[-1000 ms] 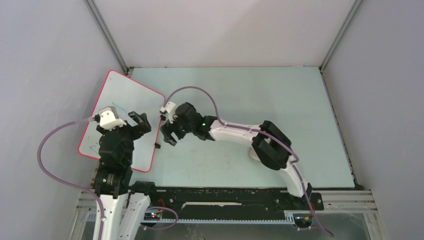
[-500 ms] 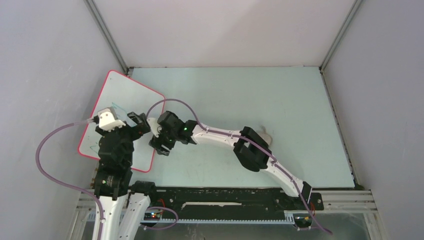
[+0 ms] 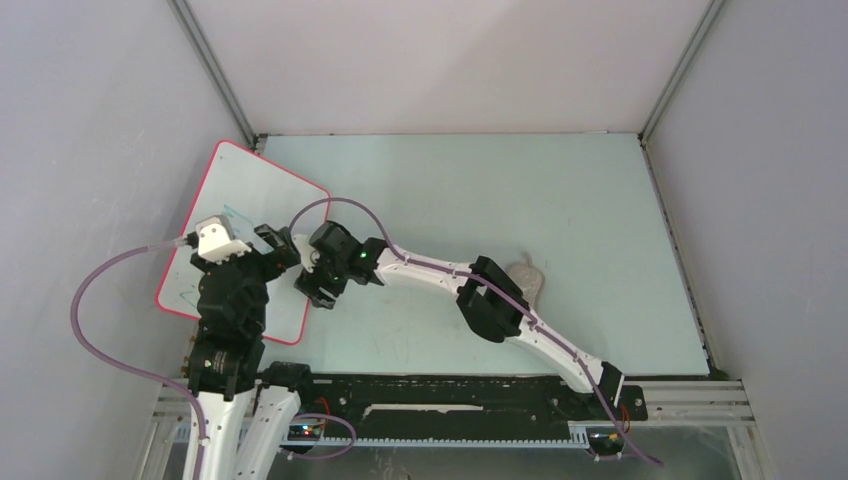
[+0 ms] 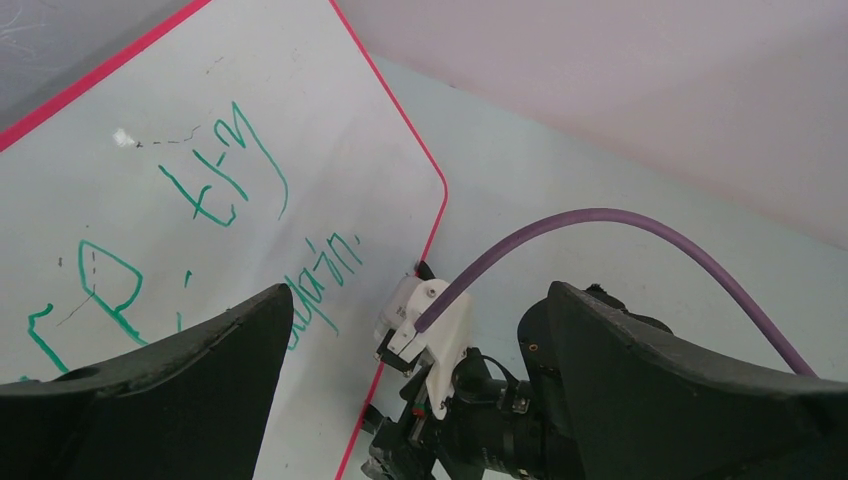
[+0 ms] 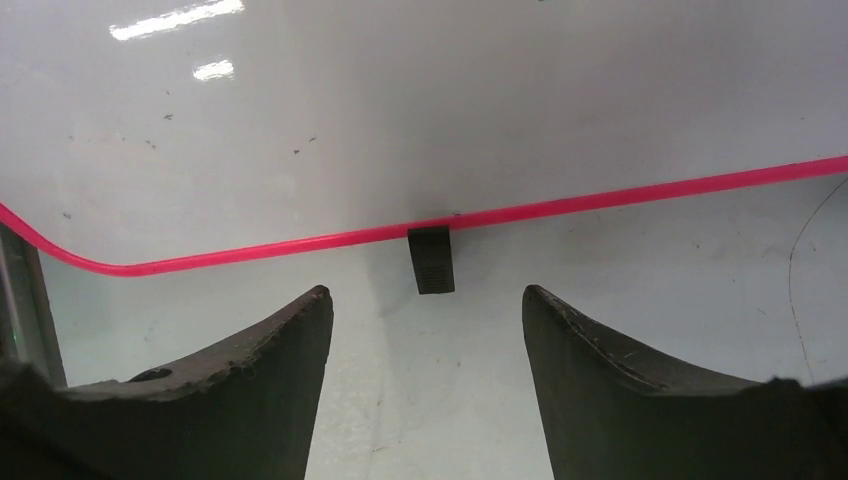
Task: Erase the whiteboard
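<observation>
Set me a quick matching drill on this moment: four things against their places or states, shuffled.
Things:
1. whiteboard
2. black clip
3. grey cloth
4. left gripper

Places or states:
A. by the right arm, at its elbow
B. open, over green writing
C. on the red rim, ahead of the right gripper
D. at the left edge of the table

Pairs: 1-D, 2-C, 3-A, 4-B.
</observation>
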